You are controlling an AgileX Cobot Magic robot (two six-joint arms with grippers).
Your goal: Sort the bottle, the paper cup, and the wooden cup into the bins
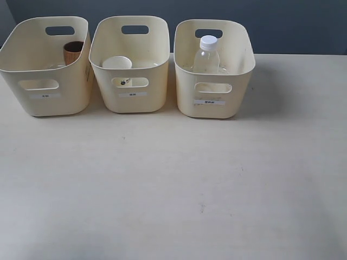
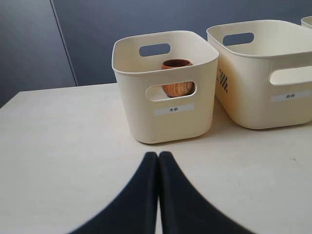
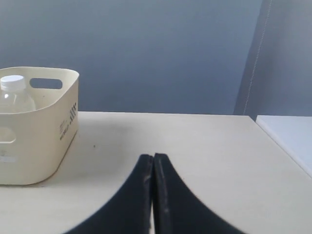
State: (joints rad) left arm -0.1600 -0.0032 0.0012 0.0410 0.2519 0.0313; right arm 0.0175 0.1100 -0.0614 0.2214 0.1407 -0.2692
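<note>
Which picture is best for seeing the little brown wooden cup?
The left wrist view: the squat, rounded reddish-brown wooden cup shows clearly over the rim and through the handle slot of its cream plastic tub. The exterior view shows only part of it behind the tub wall. The right wrist view misses it.

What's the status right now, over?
Left gripper and right gripper shut, empty. Wooden cup, paper cup, bottle each in own bin. Nothing in the way.

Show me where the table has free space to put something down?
The table is bare in front of the three bins, and right of the bottle bin. The bins' row is crowded: narrow gaps only, each bin already occupied.
</note>
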